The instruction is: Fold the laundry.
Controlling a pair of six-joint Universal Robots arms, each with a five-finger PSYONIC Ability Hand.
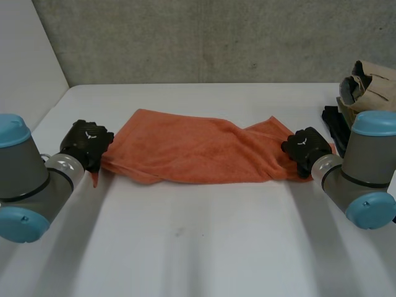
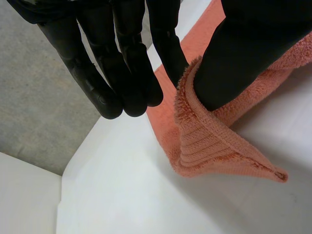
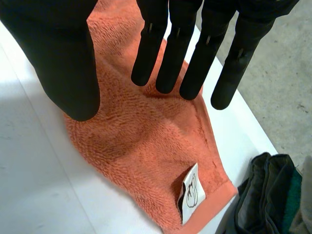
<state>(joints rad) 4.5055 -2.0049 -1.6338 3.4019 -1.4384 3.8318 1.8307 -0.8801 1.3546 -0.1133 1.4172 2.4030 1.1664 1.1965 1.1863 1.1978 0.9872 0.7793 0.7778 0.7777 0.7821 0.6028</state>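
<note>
In the head view, the orange towel (image 1: 198, 151) lay stretched sideways across the white bench (image 1: 198, 247), rumpled and not yet folded. The left hand (image 1: 88, 143) was at its left end and the right hand (image 1: 306, 147) at its right end. A pile of other clothes (image 1: 365, 93) sat beyond the right arm, near the bench's edge.

In the left wrist view, the left hand's index finger pressed the cloth against the thumb, with the other fingers (image 2: 134, 73) clear of it. The thumb (image 2: 243, 58) sat against the towel's corner, whose hemmed edge stood up between thumb and fingers. The corner was pinched, so the hand was closed on it.

In the right wrist view, the right hand's fingers (image 3: 165, 58) were straight and spread over the towel's other end, with the thumb off to the side and the label (image 3: 191, 192) on the corner beyond the fingertips. That hand was open and held nothing.

This looked like the grasping step before a first fold. The next move would call for the right hand to close on its end too, then for both to lift and carry the cloth over evenly so the edges meet.
</note>
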